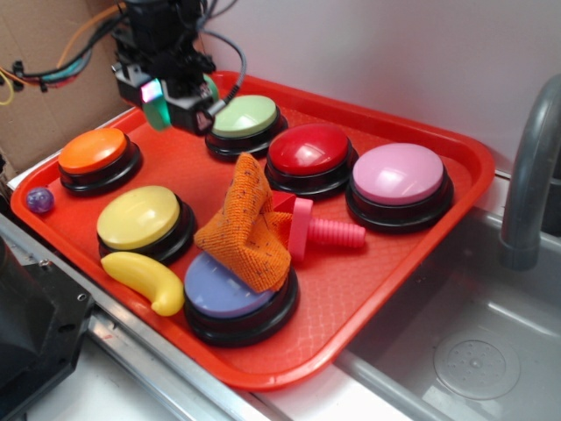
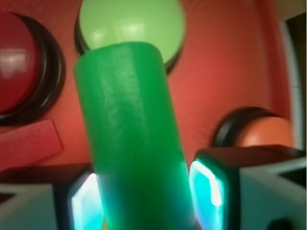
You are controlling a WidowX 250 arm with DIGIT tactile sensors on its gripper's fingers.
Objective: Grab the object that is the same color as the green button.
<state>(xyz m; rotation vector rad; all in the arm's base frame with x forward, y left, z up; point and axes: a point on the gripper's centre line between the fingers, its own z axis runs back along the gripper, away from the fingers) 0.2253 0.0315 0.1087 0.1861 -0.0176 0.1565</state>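
Held in the air above the far left part of the red tray (image 1: 412, 289): the green cylinder (image 2: 132, 139), clamped between the two fingers of the pincer (image 2: 144, 196). Closed on the cylinder from both sides, with the glowing pads (image 2: 207, 191) pressed against it. In the exterior view, seen as a small teal-green piece (image 1: 155, 103) sticking out under the black pincer (image 1: 166, 96), clear of the tray surface.

Just beside, toward the far edge of the tray: the green button (image 1: 245, 118), pale green dome on a black base, also visible behind the cylinder tip in the wrist view (image 2: 132, 21). Next along the far edge, the red button (image 1: 308, 151), then the pink button (image 1: 399, 175) near the far right corner. At the left edge, the orange button (image 1: 92, 153), and near the left corner a small purple ball (image 1: 39, 200).

Toward the near edge: the yellow button (image 1: 138, 219), with a yellow banana toy (image 1: 149, 282) lying just in front of it. Near the near corner, the blue-violet button (image 1: 230, 294), partly covered by an orange cloth (image 1: 250, 228) resting on top of it. Beside the cloth, in the middle of the tray, a pink ribbed bolt (image 1: 324, 232) lying on its side.

To the right of the tray, a grey sink (image 1: 473, 351) with a grey faucet (image 1: 530, 175).
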